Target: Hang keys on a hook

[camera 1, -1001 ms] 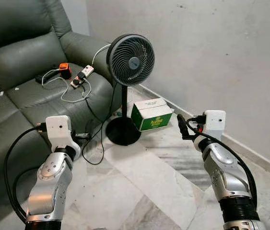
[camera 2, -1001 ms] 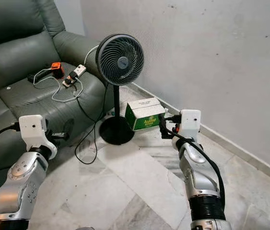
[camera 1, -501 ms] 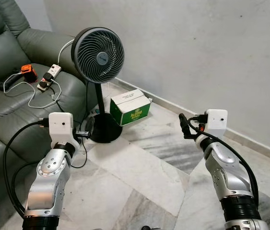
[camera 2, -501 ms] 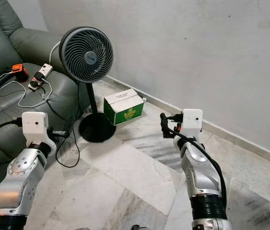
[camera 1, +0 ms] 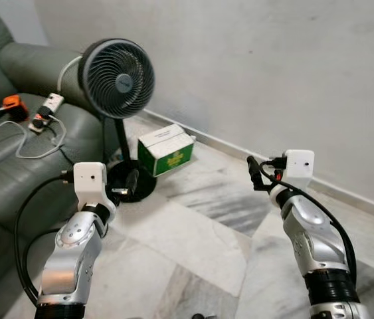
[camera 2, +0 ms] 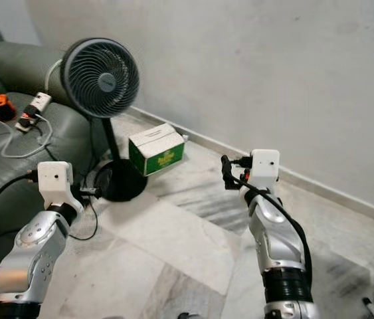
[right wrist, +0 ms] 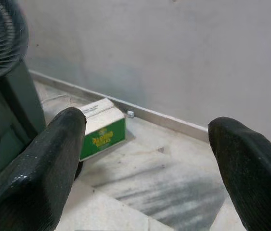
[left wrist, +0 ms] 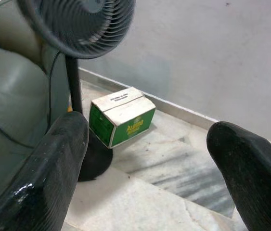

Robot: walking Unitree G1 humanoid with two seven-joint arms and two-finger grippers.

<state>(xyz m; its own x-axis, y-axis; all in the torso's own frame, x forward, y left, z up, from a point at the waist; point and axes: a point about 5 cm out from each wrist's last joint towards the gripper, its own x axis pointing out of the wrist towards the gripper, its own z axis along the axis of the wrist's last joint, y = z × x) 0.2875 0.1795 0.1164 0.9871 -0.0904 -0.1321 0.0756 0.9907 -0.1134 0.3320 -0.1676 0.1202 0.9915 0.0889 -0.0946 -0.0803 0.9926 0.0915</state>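
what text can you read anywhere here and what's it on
Green and white cardboard box beside the fan's base: a yellow brand word on its green side, too blurred to read for certain.
Printing on the box's white top flap: too small to read.
Fan centre badge: no legible text.

**Soft, even daylight; close fingers blurred**

The room was evenly lit, with no glare on the wall [camera 1: 273,60]. The fan [camera 1: 116,78] cast only faint shadow. In both wrist views the near black fingers [left wrist: 44,178] were out of focus.
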